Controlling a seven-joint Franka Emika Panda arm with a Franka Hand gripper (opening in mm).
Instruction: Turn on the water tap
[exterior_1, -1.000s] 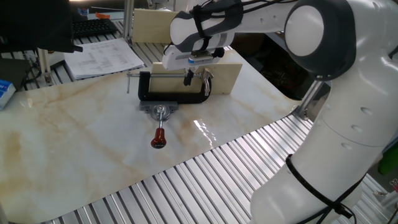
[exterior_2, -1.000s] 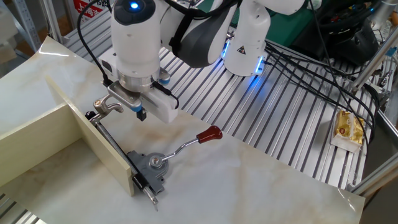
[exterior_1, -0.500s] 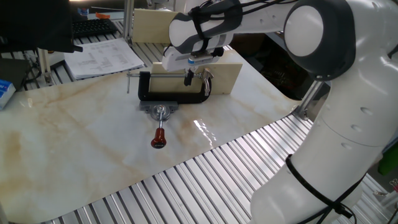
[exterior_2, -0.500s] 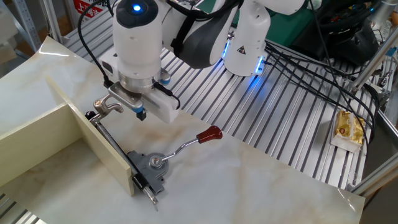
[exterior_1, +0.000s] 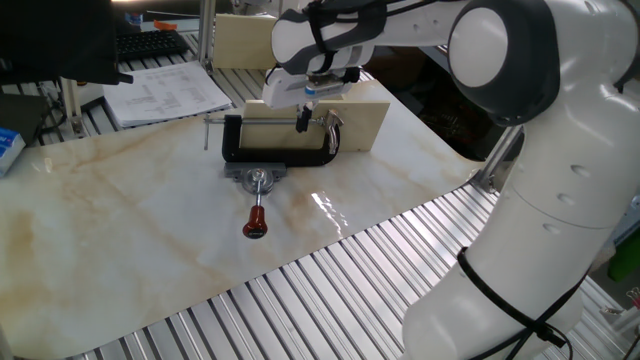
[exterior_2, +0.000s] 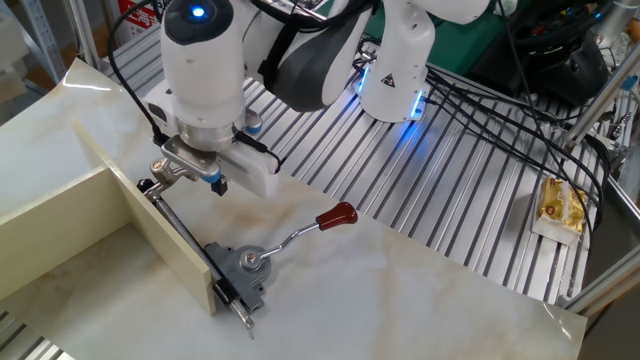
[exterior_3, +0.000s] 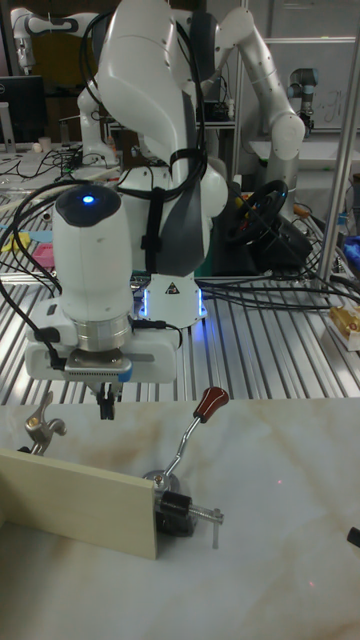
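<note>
The clamp's stand has a grey base (exterior_1: 258, 178) (exterior_2: 247, 262) (exterior_3: 160, 482) and a thin lever ending in a red knob (exterior_1: 254, 228) (exterior_2: 338, 214) (exterior_3: 210, 401), and the water tap is a curved metal piece (exterior_2: 172, 170) (exterior_3: 40, 427). A black C-clamp (exterior_1: 278, 140) (exterior_3: 180, 515) holds it in front of a beige board (exterior_2: 150, 235) (exterior_3: 80, 500). My gripper (exterior_1: 304, 122) (exterior_2: 216, 184) (exterior_3: 104, 403) hangs above the table just beside the tap, well away from the red knob. Its fingers are shut with nothing between them, and they touch no part of the tap.
Papers (exterior_1: 170, 92) and a keyboard (exterior_1: 150, 44) lie at the back left. Ribbed aluminium decking (exterior_1: 330, 290) borders the marble slab. Black cables (exterior_2: 480, 110) and a yellow packet (exterior_2: 558, 205) lie on the decking. A second robot arm (exterior_3: 270, 90) stands behind.
My gripper has shifted a little toward the tap end of the clamp, farther from the red knob. The red-knobbed lever has not moved.
</note>
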